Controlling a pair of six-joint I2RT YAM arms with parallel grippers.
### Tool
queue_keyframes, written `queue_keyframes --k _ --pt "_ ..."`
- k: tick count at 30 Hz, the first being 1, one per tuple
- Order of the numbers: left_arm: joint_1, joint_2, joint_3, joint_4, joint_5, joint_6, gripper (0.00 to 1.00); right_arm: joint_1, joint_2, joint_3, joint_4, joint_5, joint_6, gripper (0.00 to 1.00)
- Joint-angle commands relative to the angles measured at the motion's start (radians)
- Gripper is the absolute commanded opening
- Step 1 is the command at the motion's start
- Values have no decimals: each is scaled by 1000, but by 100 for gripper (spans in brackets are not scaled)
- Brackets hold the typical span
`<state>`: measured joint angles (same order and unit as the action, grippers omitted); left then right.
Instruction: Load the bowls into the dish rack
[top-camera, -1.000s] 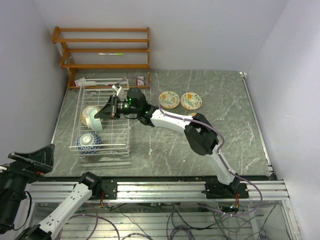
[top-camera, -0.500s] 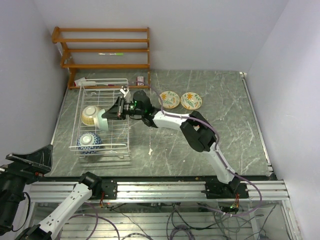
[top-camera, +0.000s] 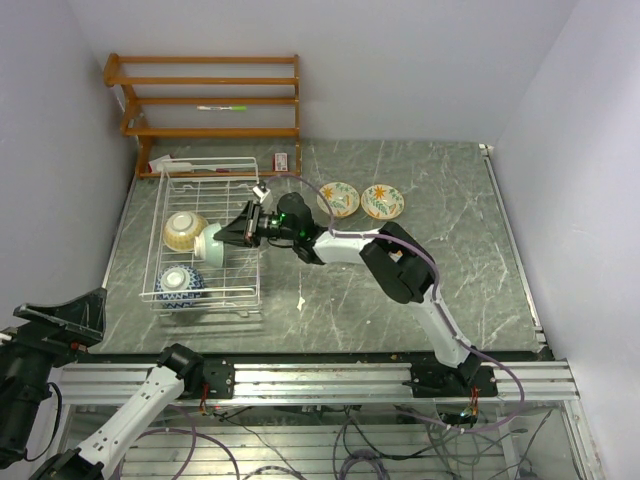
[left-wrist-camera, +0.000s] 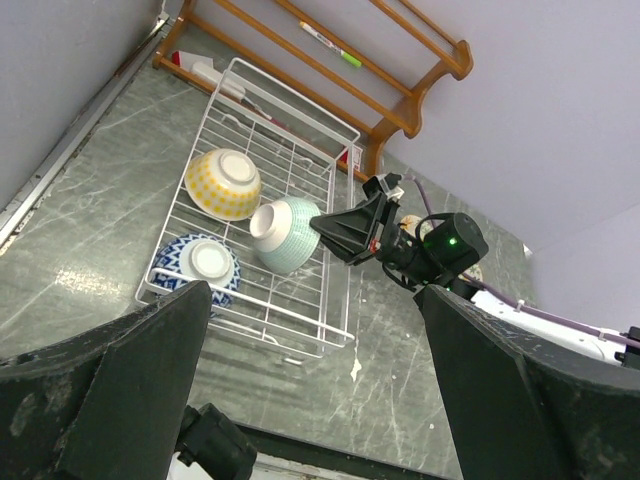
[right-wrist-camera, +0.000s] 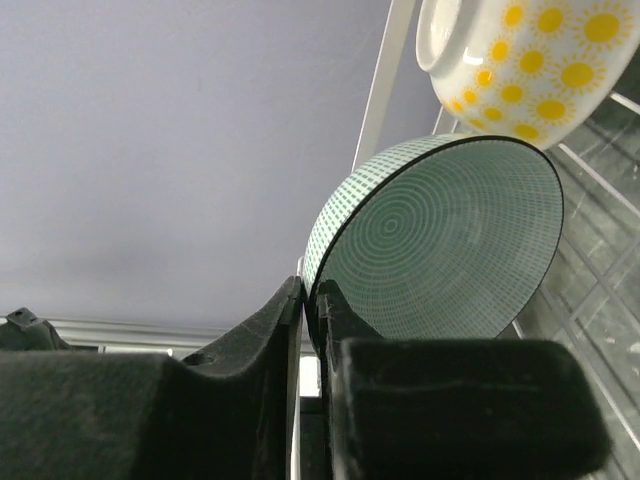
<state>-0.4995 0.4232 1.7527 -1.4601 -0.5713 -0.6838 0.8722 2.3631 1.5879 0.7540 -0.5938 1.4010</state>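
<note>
The white wire dish rack (top-camera: 250, 262) stands at the left of the table. In it a yellow patterned bowl (top-camera: 182, 230) and a blue patterned bowl (top-camera: 180, 283) lie upside down. My right gripper (top-camera: 230, 236) reaches into the rack, shut on the rim of the mint green bowl (top-camera: 211, 244), which is tipped on its side next to the yellow bowl. The right wrist view shows the jaws pinching that rim (right-wrist-camera: 312, 292) under the yellow bowl (right-wrist-camera: 530, 60). Two patterned plates lie on the table. My left gripper (left-wrist-camera: 315, 300) is open and empty, high above the near left edge.
A brown wooden slatted shelf (top-camera: 205, 100) stands against the back wall behind the rack. A small red and white item (top-camera: 282, 160) lies by its foot. A white scrap (top-camera: 301, 301) lies on the marble table right of the rack.
My right wrist has drawn back to the right and nearer, and the mint green bowl has shifted a little right inside the rack, still in the grip. The left arm has not moved.
</note>
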Motion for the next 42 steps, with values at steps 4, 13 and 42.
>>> queue_keyframes --k 4,13,42 --pt "-7 26 -9 -13 -12 7 99 -21 -56 -119 -101 11 -57 20" --pt "-7 23 -34 3 0 -2 99 -39 -105 -138 -238 59 -123 25" --pt "-8 9 -23 -10 -6 -4 99 123 13 760 -1621 338 -967 53"
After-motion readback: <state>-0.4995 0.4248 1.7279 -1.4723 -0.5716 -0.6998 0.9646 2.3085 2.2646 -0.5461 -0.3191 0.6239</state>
